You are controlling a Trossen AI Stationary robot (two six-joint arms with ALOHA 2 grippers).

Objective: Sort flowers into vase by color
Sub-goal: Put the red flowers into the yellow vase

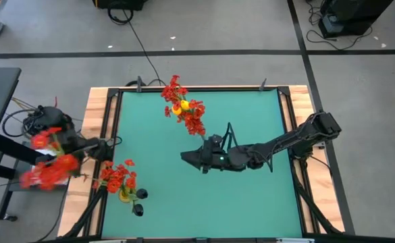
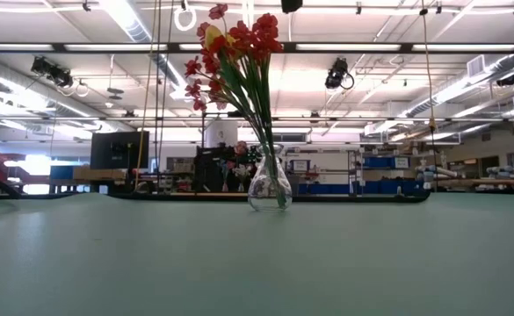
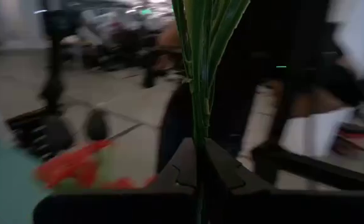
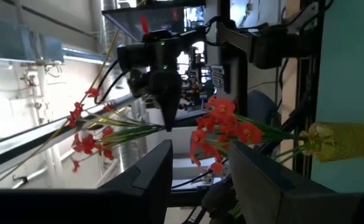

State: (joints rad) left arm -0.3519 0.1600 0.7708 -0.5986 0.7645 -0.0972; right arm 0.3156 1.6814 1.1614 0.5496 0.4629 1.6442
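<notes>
At table's left edge: left hand [image 1: 82, 150] clamped on red flowers [image 1: 48, 162].
Table middle: right hand [image 1: 187, 158] empty, fingers apart.
Clear vase [image 2: 269, 184]: mostly red sprigs.

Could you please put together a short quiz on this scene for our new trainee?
1. True or false: the left gripper is shut on green flower stems.
2. What does the clear vase hold? A) only yellow blossoms; B) mostly red blossoms with a little yellow; C) nothing.
3. Fill the gap: the right gripper hangs over the teal mat, empty, with its fingers ____.

Key: 1 true; 2 B; 3 open.
</notes>
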